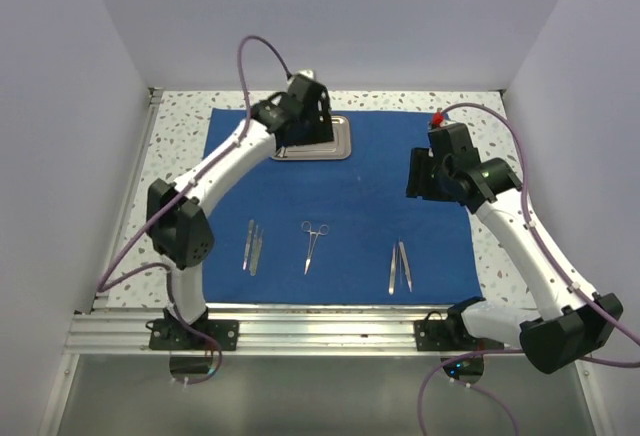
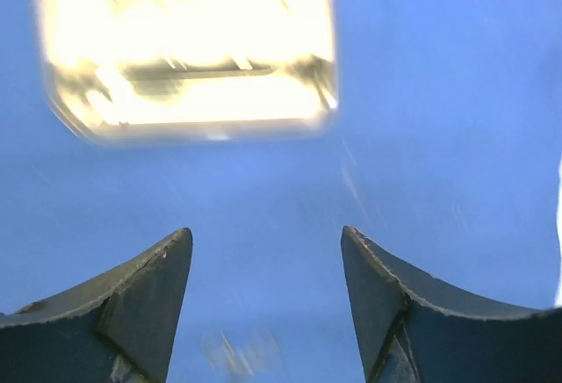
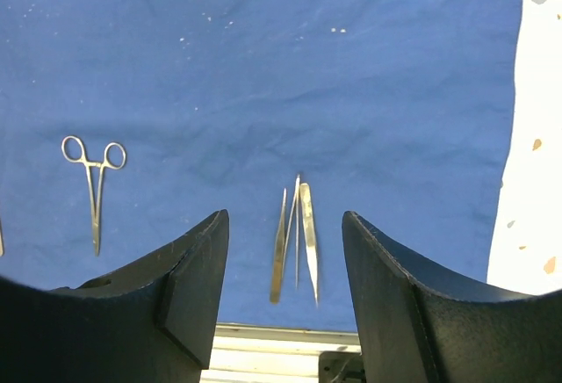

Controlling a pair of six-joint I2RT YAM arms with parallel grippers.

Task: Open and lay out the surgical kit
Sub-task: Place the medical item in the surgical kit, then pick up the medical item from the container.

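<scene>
Steel tray [image 1: 338, 142] sits upper-centre on spread blue cloth [image 1: 360, 191]; the wide, empty left gripper [image 2: 265, 234] is still moving over it and closing, and the right gripper [image 3: 285, 216] is part open.

steel tray [image 2: 189, 49] blurred, seemingly washed by glare

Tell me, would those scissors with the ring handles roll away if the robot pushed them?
Probably not. The ring-handled scissors lie flat on the blue cloth, so they would likely slide, or drag the cloth along, rather than roll. They look like slim shiny steel, so they are probably stiff, light and a bit slippery to pinch.
</scene>
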